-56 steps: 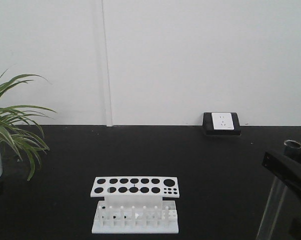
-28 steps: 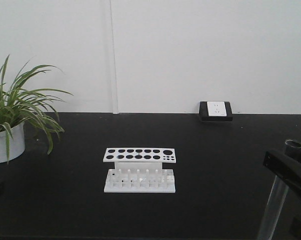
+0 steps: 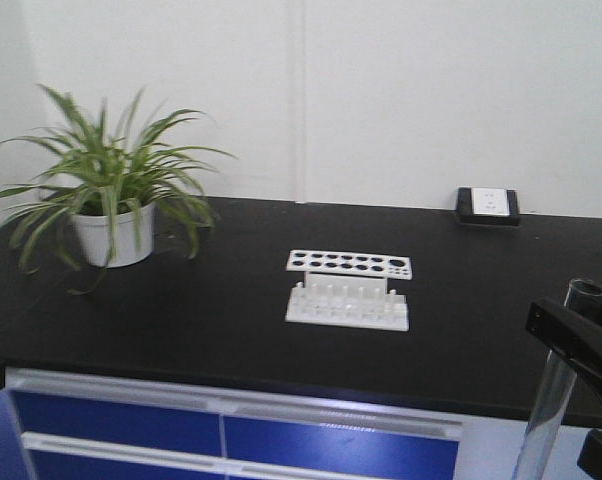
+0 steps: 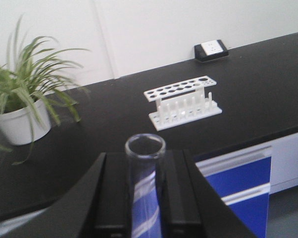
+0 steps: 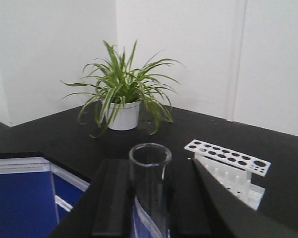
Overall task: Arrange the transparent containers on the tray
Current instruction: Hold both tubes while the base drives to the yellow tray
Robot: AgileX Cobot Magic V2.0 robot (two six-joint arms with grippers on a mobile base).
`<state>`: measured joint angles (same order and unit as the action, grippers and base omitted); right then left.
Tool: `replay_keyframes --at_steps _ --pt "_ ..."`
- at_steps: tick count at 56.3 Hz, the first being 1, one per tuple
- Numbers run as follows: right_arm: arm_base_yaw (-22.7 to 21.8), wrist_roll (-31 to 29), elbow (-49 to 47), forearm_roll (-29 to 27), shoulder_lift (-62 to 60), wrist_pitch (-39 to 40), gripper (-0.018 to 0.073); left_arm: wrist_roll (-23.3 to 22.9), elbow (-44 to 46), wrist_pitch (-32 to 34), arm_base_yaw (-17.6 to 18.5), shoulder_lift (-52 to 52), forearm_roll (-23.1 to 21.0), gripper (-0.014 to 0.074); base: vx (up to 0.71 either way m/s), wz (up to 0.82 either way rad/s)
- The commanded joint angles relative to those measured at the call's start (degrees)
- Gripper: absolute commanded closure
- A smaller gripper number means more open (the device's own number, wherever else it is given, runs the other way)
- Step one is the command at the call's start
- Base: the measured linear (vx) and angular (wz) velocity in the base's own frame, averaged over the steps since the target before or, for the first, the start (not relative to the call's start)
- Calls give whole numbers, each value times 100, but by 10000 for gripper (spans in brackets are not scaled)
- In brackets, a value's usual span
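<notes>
A clear glass test tube [image 4: 145, 198] stands upright between the black fingers of my left gripper [image 4: 145, 166], which is shut on it. My right gripper [image 5: 149, 171] is shut on another clear test tube [image 5: 149, 198], its open rim pointing up. In the front view that right gripper [image 3: 573, 340] sits at the lower right, off the counter's front edge, with its tube [image 3: 548, 410] hanging below it. The left gripper just shows at the left edge of the front view. The tray is out of view.
A white rack with round holes [image 3: 349, 288] stands on the black counter [image 3: 211, 320]. A potted spider plant [image 3: 111, 200] is at the back left, a socket box [image 3: 488, 205] by the wall. Blue drawer fronts [image 3: 231, 440] run under the counter edge.
The front view has pulled back and swung left: rack and plant look smaller and further right, and the counter edge with blue drawers has come into view. The right gripper keeps its tube.
</notes>
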<state>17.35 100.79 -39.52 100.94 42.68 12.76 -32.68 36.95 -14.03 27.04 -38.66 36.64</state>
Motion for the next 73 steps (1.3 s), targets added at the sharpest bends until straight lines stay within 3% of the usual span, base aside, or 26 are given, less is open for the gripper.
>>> replay_keyframes --at_steps 1,73 --pt "-20 -34 -170 182 -40 -123 572 -23 179 344 37 8 30 599 -34 35" --pt "-20 -34 -170 182 -40 -138 572 -23 179 339 37 8 30 599 -31 43"
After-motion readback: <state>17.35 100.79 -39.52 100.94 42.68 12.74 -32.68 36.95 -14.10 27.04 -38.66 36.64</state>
